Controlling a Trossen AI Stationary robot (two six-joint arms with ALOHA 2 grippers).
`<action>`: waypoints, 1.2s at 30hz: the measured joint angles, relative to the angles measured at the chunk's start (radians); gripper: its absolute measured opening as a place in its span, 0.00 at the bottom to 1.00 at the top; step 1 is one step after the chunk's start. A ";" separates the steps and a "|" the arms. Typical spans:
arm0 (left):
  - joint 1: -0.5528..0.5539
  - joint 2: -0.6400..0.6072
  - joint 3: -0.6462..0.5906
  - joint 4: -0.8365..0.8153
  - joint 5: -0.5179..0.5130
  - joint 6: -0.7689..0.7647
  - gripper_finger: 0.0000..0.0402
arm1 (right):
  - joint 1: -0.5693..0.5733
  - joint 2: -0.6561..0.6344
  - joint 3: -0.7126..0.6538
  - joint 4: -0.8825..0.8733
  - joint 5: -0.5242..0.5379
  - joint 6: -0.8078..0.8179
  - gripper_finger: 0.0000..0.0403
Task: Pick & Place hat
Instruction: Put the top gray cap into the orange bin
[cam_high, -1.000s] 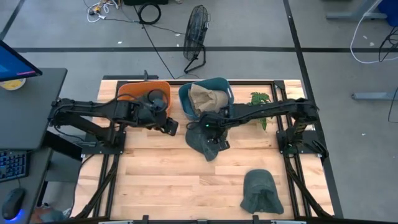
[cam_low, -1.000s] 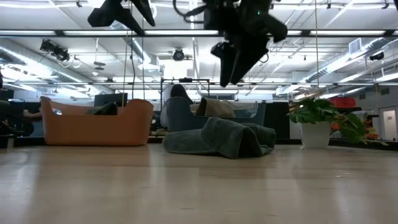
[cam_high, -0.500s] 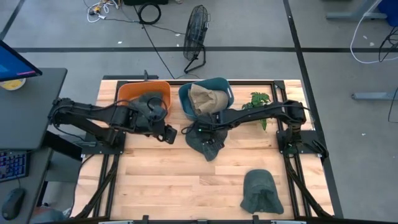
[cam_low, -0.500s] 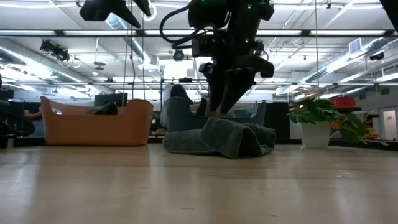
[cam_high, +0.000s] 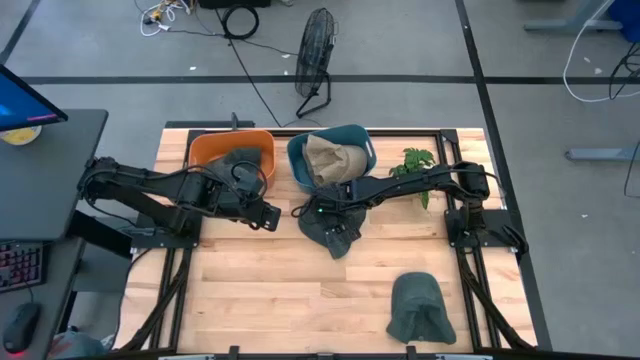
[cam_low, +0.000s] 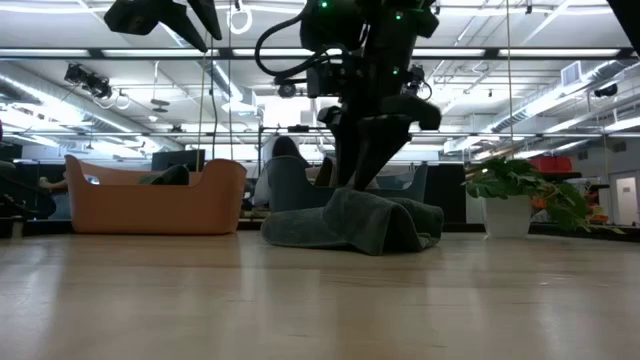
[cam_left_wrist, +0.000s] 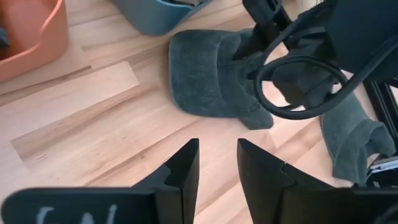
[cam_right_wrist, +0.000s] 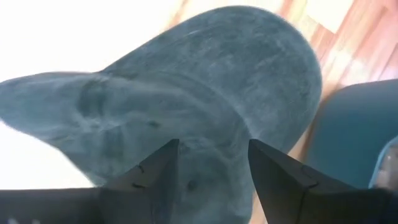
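A dark green hat (cam_high: 335, 240) lies flat on the wooden table just in front of the teal bin; it also shows in the low view (cam_low: 350, 222) and in both wrist views (cam_left_wrist: 211, 81) (cam_right_wrist: 205, 81). My right gripper (cam_low: 362, 180) (cam_right_wrist: 213, 146) is open and pointing down, right over the hat's crown, with one finger on each side of it. My left gripper (cam_high: 264, 215) (cam_left_wrist: 217, 146) is open and hovers above bare table to the left of the hat. My right gripper comes at the hat's crown (cam_right_wrist: 211, 118) from above with its fingers (cam_right_wrist: 155, 168) spread across it. Whether the fingertips touch the cloth, I cannot tell. The hat lies flat on the table.
An orange bin (cam_high: 200, 145) holding a dark hat and a teal bin (cam_high: 362, 140) holding a tan hat stand along the far edge. A potted plant (cam_high: 415, 160) stands to their right. A second dark green hat (cam_high: 418, 308) lies near the front right.
My right gripper has come down from well above the table onto the dark green hat, staying open. My left arm has drifted a little toward the table's left and near edge. The hat has kept its place.
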 joint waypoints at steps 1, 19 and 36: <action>0.000 0.000 0.000 0.004 0.000 0.001 0.27 | -0.003 0.005 0.000 0.010 0.000 0.000 0.48; -0.002 -0.001 0.000 0.067 0.000 0.084 0.26 | -0.025 0.060 -0.001 0.049 0.000 -0.019 0.05; 0.003 0.000 0.000 0.068 0.000 0.094 0.26 | 0.052 -0.189 -0.001 -0.014 0.013 0.038 0.02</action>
